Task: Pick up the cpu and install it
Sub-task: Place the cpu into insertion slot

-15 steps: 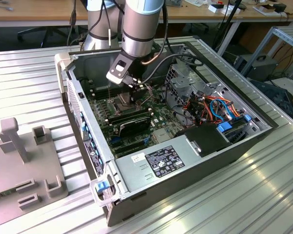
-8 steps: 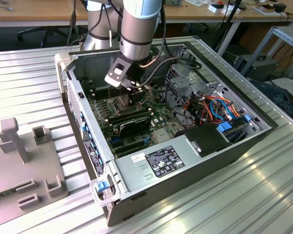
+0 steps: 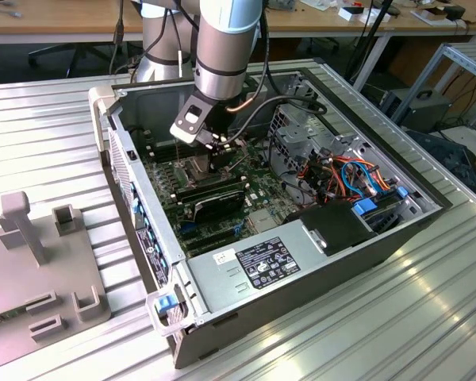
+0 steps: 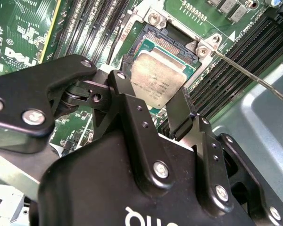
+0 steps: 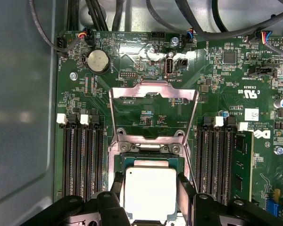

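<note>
CPU placement is, by our reading, the step in hand. We see the open computer case lying on the ribbed metal counter, the arm reaching down into it over the green motherboard. On the board the socket lies uncovered, its metal load frame swung open and standing raised. The pincer is narrowed to the chip's width, its black fingers pressed against two opposite edges of the CPU. The chip hangs over the socket, a strip of contacts showing beyond one edge; whether it touches we cannot tell. We judge that seating calls for edges square to the socket and a level, gentle set-down.
</note>
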{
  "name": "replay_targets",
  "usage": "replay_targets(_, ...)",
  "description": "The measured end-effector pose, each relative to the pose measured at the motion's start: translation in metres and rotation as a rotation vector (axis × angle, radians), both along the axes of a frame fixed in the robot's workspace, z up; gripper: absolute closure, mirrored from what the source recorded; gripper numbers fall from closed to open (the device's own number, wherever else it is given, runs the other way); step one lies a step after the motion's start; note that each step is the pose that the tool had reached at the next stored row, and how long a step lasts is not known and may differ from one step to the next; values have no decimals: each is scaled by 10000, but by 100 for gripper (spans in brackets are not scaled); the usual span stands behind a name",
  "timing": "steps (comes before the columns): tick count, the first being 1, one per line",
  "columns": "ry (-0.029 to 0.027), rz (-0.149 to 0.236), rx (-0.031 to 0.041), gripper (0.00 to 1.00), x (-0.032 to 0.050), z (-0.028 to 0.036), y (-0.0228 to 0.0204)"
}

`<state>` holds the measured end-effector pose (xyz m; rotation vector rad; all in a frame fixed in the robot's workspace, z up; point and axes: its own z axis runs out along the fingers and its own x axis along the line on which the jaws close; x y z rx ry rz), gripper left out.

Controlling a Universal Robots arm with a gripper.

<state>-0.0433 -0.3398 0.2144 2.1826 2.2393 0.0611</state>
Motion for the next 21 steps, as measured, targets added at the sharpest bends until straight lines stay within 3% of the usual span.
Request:
replay_targets(7, -1, 0, 4, 46, 0, -11, 1)
replay_targets(21, 15, 0, 2, 46, 0, -93, 1)
